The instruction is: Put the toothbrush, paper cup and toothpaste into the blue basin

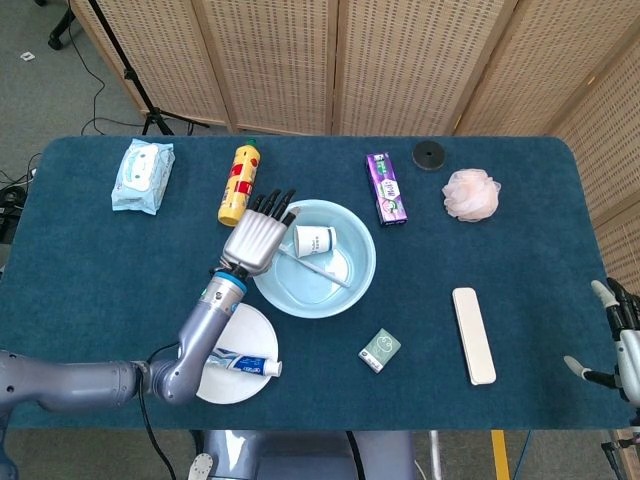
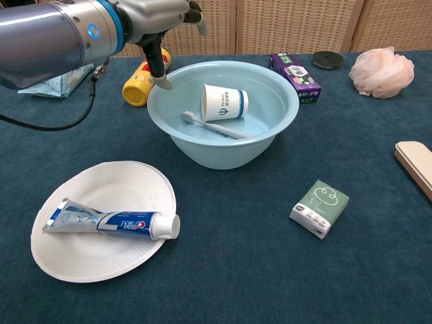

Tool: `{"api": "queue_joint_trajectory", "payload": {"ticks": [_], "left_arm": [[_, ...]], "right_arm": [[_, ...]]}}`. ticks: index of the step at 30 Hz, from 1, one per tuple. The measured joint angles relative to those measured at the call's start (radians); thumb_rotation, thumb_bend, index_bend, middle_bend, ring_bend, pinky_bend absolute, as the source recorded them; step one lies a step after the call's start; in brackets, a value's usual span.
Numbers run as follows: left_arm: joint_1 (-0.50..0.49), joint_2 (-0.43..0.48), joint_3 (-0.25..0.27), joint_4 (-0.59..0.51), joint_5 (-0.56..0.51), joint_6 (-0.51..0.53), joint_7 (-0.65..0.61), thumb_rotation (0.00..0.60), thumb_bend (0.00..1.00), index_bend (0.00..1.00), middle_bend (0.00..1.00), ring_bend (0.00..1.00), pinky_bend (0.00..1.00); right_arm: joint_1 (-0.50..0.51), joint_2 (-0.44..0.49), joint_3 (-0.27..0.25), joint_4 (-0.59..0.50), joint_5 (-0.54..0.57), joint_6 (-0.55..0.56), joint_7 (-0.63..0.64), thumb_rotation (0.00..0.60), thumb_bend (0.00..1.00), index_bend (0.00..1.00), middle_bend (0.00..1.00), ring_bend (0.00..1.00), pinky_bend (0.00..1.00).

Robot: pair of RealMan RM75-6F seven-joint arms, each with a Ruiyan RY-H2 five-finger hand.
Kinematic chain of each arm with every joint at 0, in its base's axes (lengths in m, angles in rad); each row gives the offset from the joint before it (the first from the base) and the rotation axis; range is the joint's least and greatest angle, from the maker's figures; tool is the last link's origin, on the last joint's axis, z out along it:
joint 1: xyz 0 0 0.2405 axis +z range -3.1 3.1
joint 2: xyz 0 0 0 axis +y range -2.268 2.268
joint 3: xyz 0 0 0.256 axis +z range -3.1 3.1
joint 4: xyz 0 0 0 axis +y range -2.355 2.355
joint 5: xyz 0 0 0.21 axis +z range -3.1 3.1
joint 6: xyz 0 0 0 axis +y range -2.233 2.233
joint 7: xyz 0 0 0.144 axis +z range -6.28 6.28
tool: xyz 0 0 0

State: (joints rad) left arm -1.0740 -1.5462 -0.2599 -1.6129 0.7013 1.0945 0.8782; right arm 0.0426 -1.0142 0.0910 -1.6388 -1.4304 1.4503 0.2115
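Toothpaste [image 1: 240, 363] partly behind left arm, right hand [image 1: 622, 338] cut off

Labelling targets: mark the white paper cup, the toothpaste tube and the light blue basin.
white paper cup [image 2: 225, 103], chest view, side wall
toothpaste tube [image 2: 108, 221], chest view, mid body
light blue basin [image 2: 283, 88], chest view, right rim

Lab staging: folding screens [image 1: 330, 60], cloth-covered table [image 1: 90, 260], tripod [image 1: 135, 85].

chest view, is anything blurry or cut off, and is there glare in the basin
Chest view: sharp throughout; the left hand is cropped by the top edge, and the white flat case by the right edge. The light blue plastic basin shows only soft sheen, no harsh glare. Head view: even lighting, faint shadows.
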Motion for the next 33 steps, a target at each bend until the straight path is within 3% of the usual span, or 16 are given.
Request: {"api": "queue_joint_trajectory", "payload": {"ticks": [4,11,20,33], "left_arm": [[0.027,0.072,0.028,-0.114,-0.024,0.010,0.011,0.600,0.15,0.24,0.00,0.00,0.16],[0.106,0.290,0.092,-0.398,-0.065,0.044,-0.004,0.600,0.16,0.24,0.00,0.00,0.16],[0.186,0.494,0.185,-0.601,-0.097,0.044,-0.072,0.600,0.16,0.26,0.00,0.00,0.16],[0.215,0.461,0.246,-0.643,-0.063,0.096,-0.067,0.600,0.16,0.27,0.00,0.00,0.16]], "right_arm": [[0.004,-0.006,-0.003,-0.006,0.001,-0.007,-0.036,0.600,0.12,0.00,0.00,0.00,0.00],[0.010,-0.022,-0.009,-0.027,0.009,-0.018,-0.117,0.600,0.13,0.00,0.00,0.00,0.00],[0.023,-0.041,-0.015,-0.034,0.022,-0.043,-0.169,0.600,0.13,0.00,0.00,0.00,0.00],[0.021,-0.039,-0.017,-0.038,0.015,-0.037,-0.164,0.600,0.13,0.00,0.00,0.00,0.00]]}}
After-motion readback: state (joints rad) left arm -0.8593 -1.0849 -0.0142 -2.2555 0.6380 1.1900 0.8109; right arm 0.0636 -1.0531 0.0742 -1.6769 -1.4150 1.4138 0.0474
